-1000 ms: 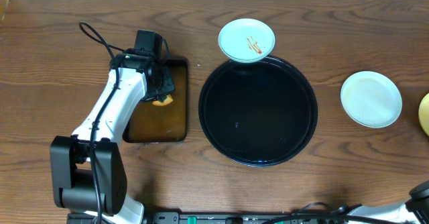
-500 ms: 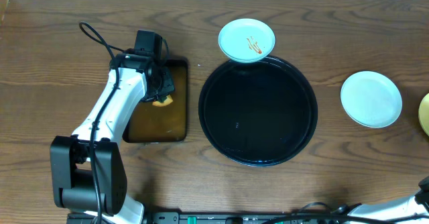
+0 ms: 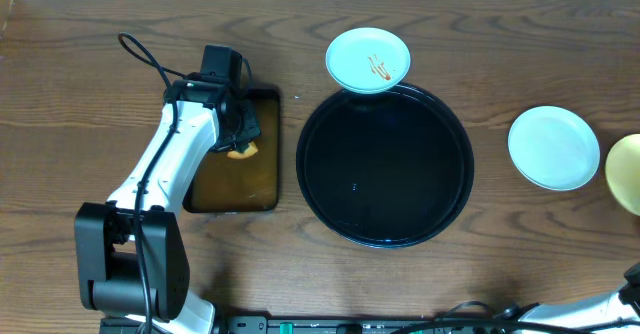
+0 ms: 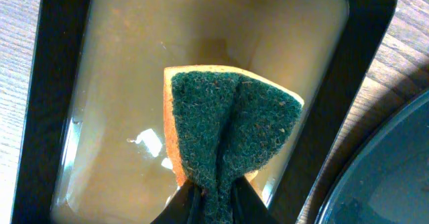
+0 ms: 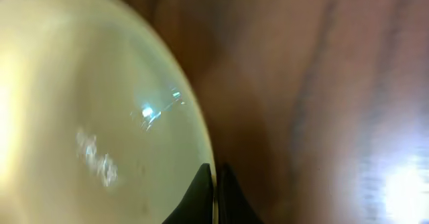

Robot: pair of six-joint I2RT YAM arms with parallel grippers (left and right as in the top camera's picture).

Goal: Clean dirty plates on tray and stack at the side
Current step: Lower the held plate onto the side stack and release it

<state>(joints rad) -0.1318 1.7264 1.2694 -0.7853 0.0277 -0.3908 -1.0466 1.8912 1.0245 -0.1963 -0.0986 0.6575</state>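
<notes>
Right gripper [image 5: 216, 197] clamped on the rim of the round cream-yellow plate [image 5: 87, 117] at the table's right edge — left gripper [image 4: 213, 197] pinching a green-topped yellow sponge [image 4: 228, 127] over the rectangular black tray of brownish liquid [image 4: 57, 83]

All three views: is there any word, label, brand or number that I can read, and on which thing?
None: no view shows readable text. The streaked plate, the pale plate, the cream plate, the round tray, the rectangular tray and the sponge bear no word, label or number. The orange lines on that plate are streaks, not writing.
</notes>
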